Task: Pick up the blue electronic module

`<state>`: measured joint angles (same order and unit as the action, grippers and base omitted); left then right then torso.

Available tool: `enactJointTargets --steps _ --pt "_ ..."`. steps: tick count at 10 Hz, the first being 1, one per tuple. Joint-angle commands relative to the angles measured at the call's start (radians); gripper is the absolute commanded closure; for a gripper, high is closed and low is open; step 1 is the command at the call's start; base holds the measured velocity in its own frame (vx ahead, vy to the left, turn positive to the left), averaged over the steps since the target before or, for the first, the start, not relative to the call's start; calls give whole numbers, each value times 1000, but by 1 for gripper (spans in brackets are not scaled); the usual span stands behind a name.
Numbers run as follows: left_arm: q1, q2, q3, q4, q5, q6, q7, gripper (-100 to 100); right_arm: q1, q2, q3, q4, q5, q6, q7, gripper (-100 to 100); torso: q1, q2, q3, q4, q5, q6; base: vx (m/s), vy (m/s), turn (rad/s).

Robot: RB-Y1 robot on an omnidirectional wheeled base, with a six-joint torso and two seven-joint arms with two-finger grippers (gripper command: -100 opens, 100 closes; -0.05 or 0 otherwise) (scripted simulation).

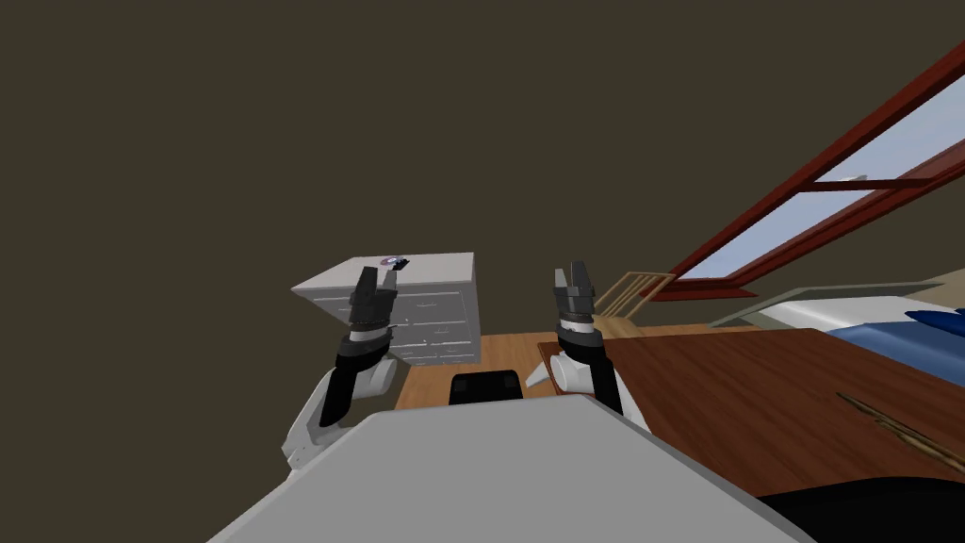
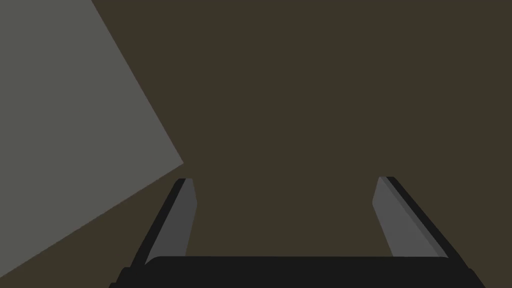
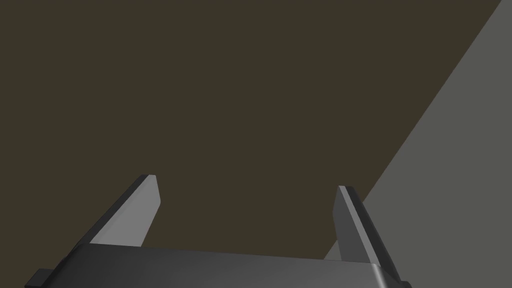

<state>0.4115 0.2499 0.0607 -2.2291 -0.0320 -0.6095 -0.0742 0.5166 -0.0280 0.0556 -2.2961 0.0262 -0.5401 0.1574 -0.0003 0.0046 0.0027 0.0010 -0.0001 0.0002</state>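
Observation:
A small dark blue module (image 1: 400, 263) lies on top of a white chest of drawers (image 1: 443, 320), near its back left part, beside a small round object (image 1: 387, 260). My left gripper (image 1: 376, 275) is raised in front of the chest, just below the module in the head view, and its fingers stand open in the left wrist view (image 2: 285, 192) with nothing between them. My right gripper (image 1: 575, 275) is held up to the right of the chest, open and empty (image 3: 247, 192).
A dark olive wall rises behind the chest. A reddish brown wooden table stands at the right. A red-framed window (image 1: 829, 189), a wooden rack (image 1: 627, 294) and a bed with blue bedding (image 1: 895, 325) stand further right.

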Motion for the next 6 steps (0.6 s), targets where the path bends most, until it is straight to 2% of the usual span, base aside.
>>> enactJointTargets --steps 1,2,3,4,5,6 --pt "-4 42 5 11 -4 -9 -12 -100 0 0 0 0 0 0 0 0 0 0 0 0 0 0 -51 -11 -59" --pt "-12 76 16 36 -13 -28 -34 -100 0 0 0 0 0 0 0 0 0 -1 0 0 0 0 -61 -15 -175" --pt "-12 101 16 36 -13 -28 -34 -100 0 0 0 0 0 0 0 0 0 -1 0 0 0 0 -53 -17 -7" --pt "-19 135 29 63 -25 -48 -58 -100 0 0 0 0 0 0 0 0 0 -1 0 0 0 0 -59 -17 -141" --pt "-19 165 29 63 -25 -48 -58 -100 0 0 0 0 0 0 0 0 0 -1 0 0 0 0 -53 -9 -88" --pt "-26 196 43 93 -38 -71 -84 -100 0 0 0 0 0 0 0 0 0 -1 -1 0 0 0 -56 -11 -157"
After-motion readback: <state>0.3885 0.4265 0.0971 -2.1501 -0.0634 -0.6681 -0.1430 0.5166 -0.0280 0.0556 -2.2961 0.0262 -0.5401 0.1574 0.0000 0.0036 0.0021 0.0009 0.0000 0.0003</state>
